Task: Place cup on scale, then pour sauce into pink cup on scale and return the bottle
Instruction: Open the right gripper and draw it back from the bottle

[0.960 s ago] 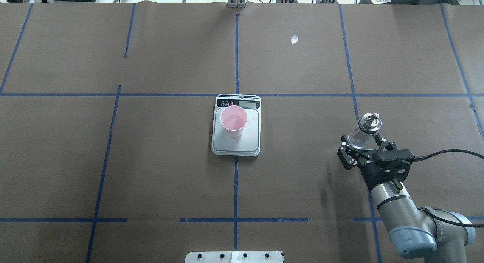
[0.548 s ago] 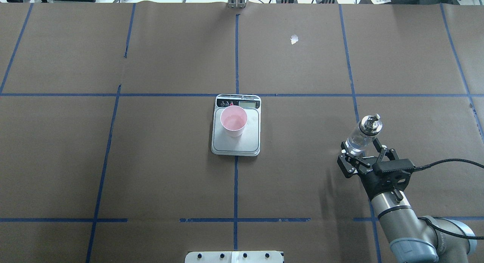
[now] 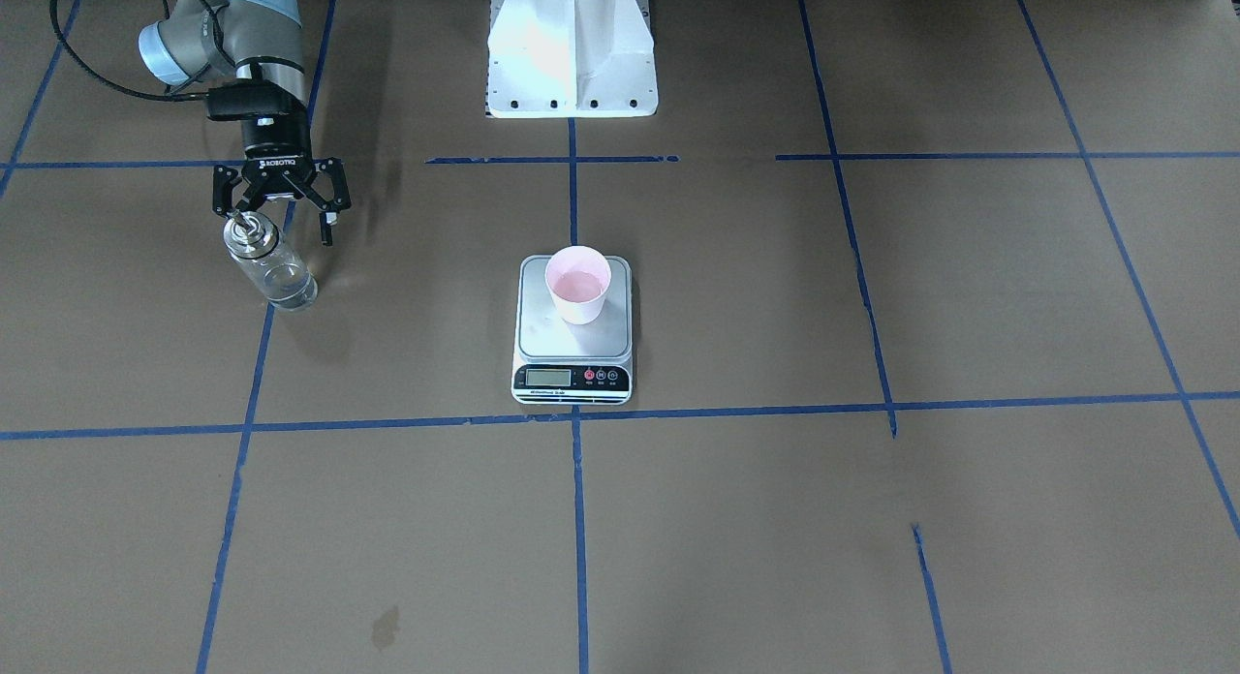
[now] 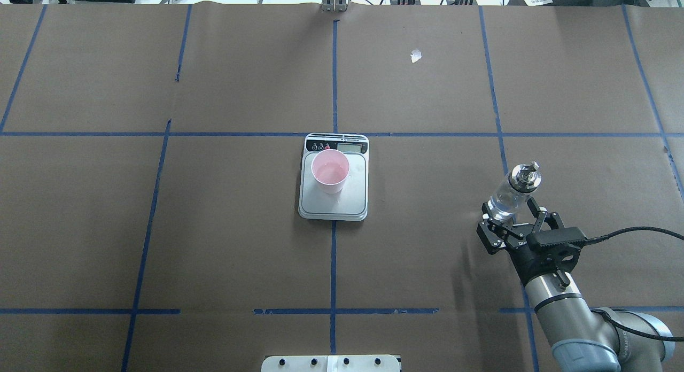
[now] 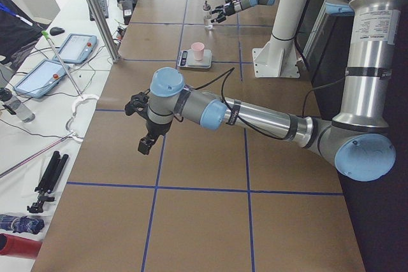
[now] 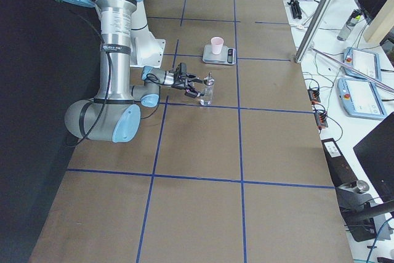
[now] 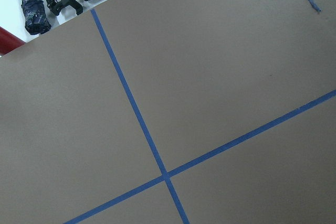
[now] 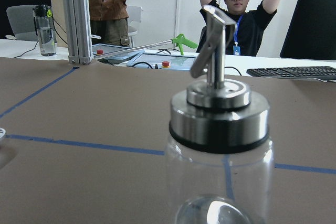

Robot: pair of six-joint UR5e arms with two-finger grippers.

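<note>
Overhead exterior view: the pink cup [image 4: 330, 171] stands upright on the scale [image 4: 334, 203], toward the display end of the platform and slightly left of its middle. The cup is tapered, matte and pale outside, pinker inside. I cannot tell for certain whether it holds liquid. The scale is a flat rectangle with a silver steel platform and a black strip carrying the display and small round buttons. It sits at mid-counter on a blue tape line.

The bottle [image 4: 512, 193] stands on the counter [image 4: 240, 227] well to the scale's right, beside another tape line. It is a clear glass cylinder with a polished metal cap and a flat angled spout. Colourless sauce [image 3: 286, 291] fills only its lower part.

The right claw [image 4: 510, 214] is spread wide on the robot's side of the bottle. Its fingers flank the bottle without gripping it. The counter is covered in brown paper marked into squares with blue tape.

Against one second ago, the right claw has drawn back toward the robot's base, so less of the bottle lies between its fingers. The bottle, cup and scale keep their places.

The left claw [image 5: 146, 144] hangs over bare paper well away from the scale. It is open.
</note>
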